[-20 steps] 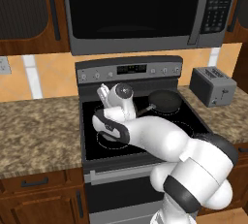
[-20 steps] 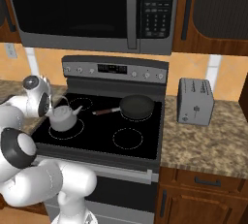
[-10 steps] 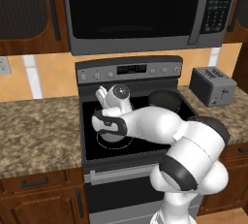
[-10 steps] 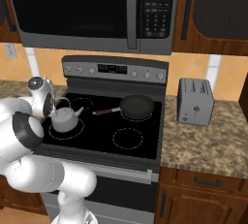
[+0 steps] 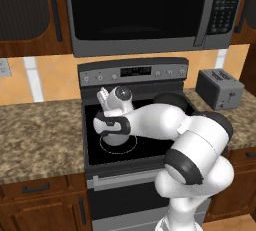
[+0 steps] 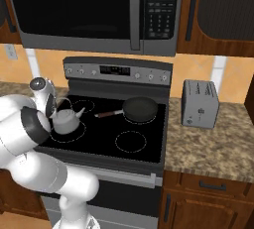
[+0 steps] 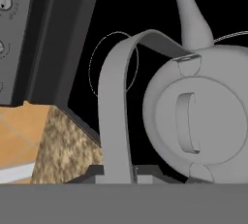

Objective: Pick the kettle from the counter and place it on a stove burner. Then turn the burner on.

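Observation:
The silver-grey kettle [image 6: 63, 121] rests on the front left burner ring [image 6: 74, 135] of the black stove [image 6: 101, 134]. In the hand view the kettle [image 7: 203, 126] is seen from above, lid and spout showing. Its thin arched handle [image 7: 114, 106] runs down between the fingertips of my gripper [image 7: 117, 172], which is shut on it. In the left base view my gripper [image 5: 113, 124] sits right over the kettle [image 5: 114, 138], hiding most of it. In the right base view my gripper [image 6: 54, 107] is at the kettle's left side. The granite counter [image 5: 40, 130] lies left of the stove.
A black frying pan [image 6: 140, 109] sits on the back right burner, its handle pointing left toward the kettle. A grey toaster [image 6: 200, 103] stands on the counter to the right. Control knobs [image 6: 74, 71] line the stove's back panel under the microwave [image 5: 145, 10].
The kettle has stayed over the front left burner with my gripper shut on its handle. My arm's elbow and forearm have swung up and in toward the stove.

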